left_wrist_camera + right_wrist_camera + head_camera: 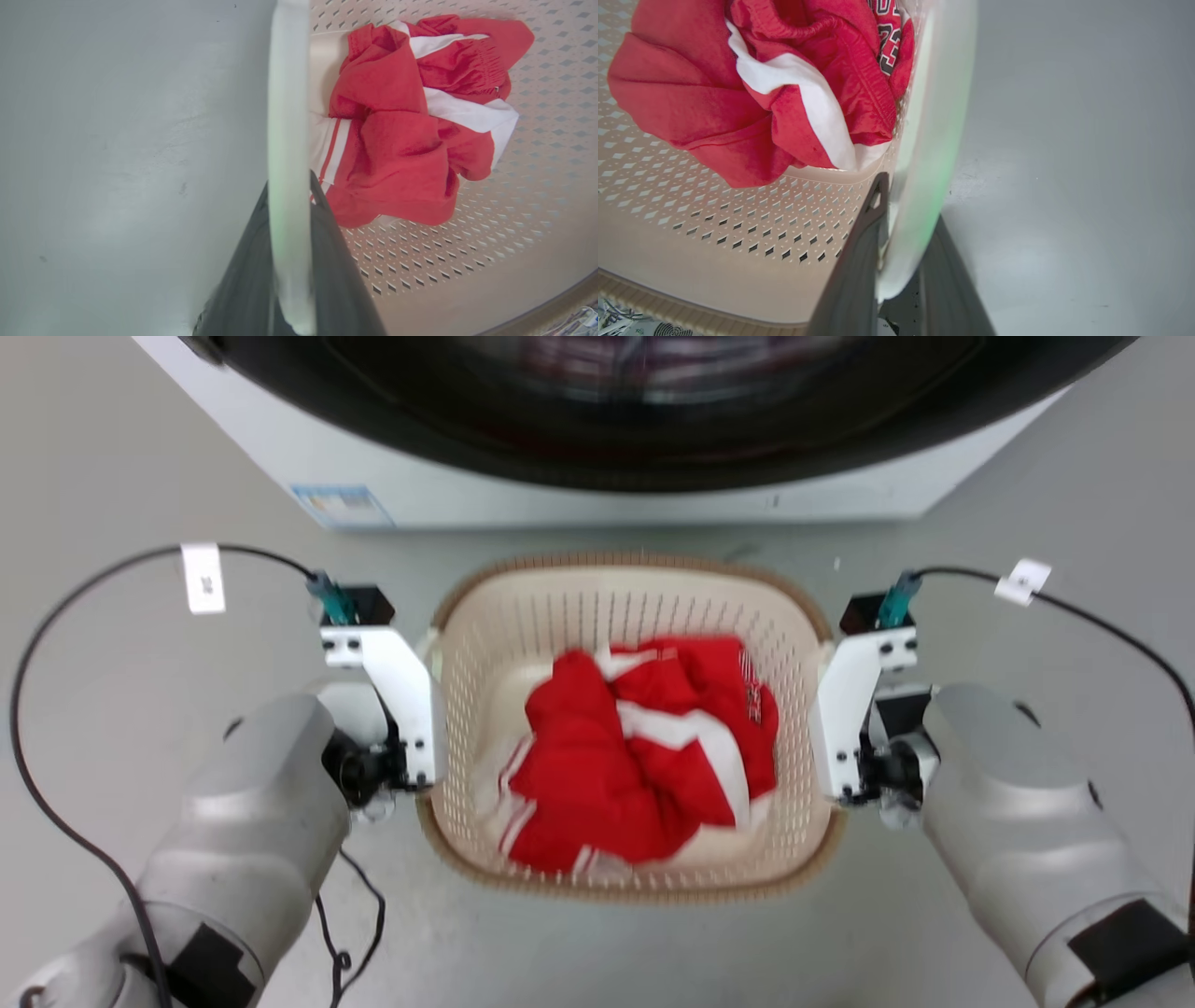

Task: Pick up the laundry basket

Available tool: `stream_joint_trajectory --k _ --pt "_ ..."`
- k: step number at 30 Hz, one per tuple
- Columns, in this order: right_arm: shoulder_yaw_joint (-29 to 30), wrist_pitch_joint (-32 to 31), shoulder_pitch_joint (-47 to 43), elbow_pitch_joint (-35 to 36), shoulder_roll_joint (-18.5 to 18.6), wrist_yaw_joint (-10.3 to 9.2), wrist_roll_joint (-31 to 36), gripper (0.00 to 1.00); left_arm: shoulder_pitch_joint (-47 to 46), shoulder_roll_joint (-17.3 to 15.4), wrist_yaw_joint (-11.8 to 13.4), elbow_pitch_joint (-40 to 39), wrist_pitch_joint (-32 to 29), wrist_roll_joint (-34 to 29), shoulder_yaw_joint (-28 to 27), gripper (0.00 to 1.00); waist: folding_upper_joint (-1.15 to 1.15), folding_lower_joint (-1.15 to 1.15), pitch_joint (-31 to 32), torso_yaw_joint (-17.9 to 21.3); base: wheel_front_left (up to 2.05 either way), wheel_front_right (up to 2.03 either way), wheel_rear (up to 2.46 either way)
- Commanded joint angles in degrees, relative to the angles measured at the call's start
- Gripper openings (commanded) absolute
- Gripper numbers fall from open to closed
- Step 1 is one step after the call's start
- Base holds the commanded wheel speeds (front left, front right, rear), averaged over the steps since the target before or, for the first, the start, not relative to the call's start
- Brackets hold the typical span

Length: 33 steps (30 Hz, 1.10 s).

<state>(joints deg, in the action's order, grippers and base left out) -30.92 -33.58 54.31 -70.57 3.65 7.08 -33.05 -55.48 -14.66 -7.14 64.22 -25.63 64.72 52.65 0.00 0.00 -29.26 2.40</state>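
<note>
Clamped with left tool [289,183] and right tool [909,201] on the handles [287,93] of the laundry basket [635,602] — risks tilting or slipping if raised unevenly.

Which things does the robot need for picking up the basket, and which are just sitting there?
Needed for the job: laundry basket, left gripper, right gripper.

Just there: red and white clothes lying inside the basket, washing machine behind it, grey floor.

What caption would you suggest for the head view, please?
Left gripper and right gripper grip opposite sides of the laundry basket, which holds a red-and-white garment, before a washing machine.
</note>
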Motion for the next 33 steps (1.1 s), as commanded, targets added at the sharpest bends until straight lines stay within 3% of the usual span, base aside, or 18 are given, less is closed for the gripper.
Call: stream_joint_trajectory --k 1,18,33 --pt "-0.70 -0.95 -1.24 0.47 -1.44 0.73 -0.98 0.00 1.08 1.67 -0.60 -0.74 -1.10 0.86 0.36 0.00 0.00 0.00 5.29 -0.25 0.00 0.00 0.00" --pt "-4.55 -11.45 -8.63 -0.01 -1.57 0.75 -9.19 0.00 8.38 2.46 -0.65 -0.11 -12.08 7.10 3.19 0.00 0.00 0.00 24.13 -0.39 0.00 0.00 0.00" --pt "-6.42 -12.34 -9.92 -1.16 -1.60 0.76 -10.88 0.00 10.78 3.18 -0.65 0.91 -13.76 9.46 3.83 0.00 0.00 0.00 31.32 0.17 0.00 0.00 0.00"
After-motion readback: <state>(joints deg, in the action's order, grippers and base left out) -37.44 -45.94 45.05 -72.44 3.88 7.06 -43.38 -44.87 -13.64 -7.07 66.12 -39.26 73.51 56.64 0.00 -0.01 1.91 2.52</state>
